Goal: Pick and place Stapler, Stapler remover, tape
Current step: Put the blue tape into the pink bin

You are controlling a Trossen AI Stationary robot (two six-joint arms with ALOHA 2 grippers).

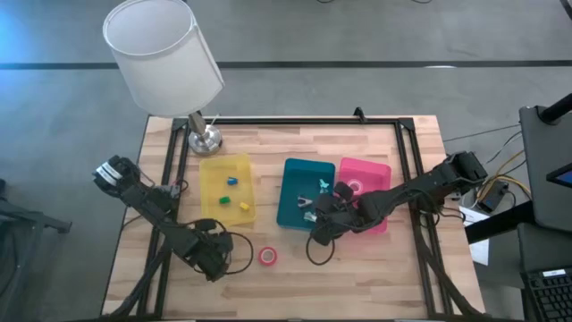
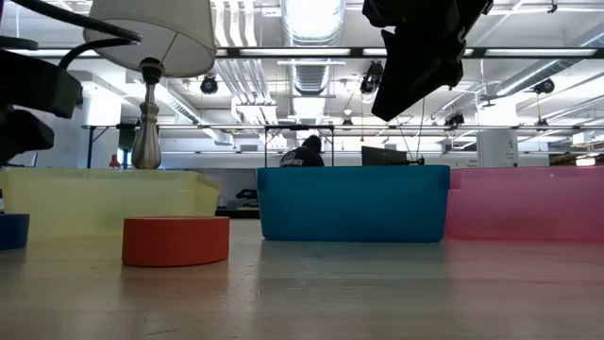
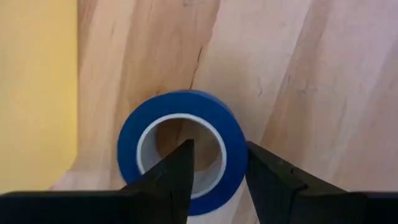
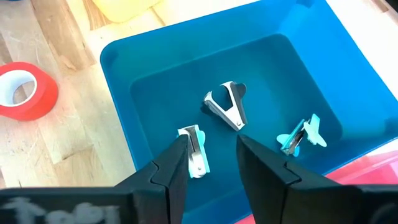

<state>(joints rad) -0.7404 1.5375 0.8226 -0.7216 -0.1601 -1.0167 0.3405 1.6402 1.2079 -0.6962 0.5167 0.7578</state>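
Blue tape is filling the middle of my left wrist picture, lying flat on the wooden table, and my left gripper is straddling its wall: one finger is sitting inside the open centre, the other outside the rim, parted just wide enough to take the wall between them. Whether the pads are pressing yet, I cannot tell. From above, that roll is hidden under my left gripper at the lower left of the frame.

Red tape is lying just right of it on the bare wood, near the lower centre; in the low picture it is showing as a squat red cylinder at lower left, with a sliver of blue cut off by the left edge.

My right gripper is hovering over the teal tray with its fingers parted and holding nothing. Below them three staple removers are lying in the tray: a white one between my fingertips, a dark one at frame centre, and a light blue one to the right.

In the overhead picture my arm is crossing the pink tray, covering part of it; a pale ring inside is hard to make out. Small pieces in the yellow tray are too tiny to name.
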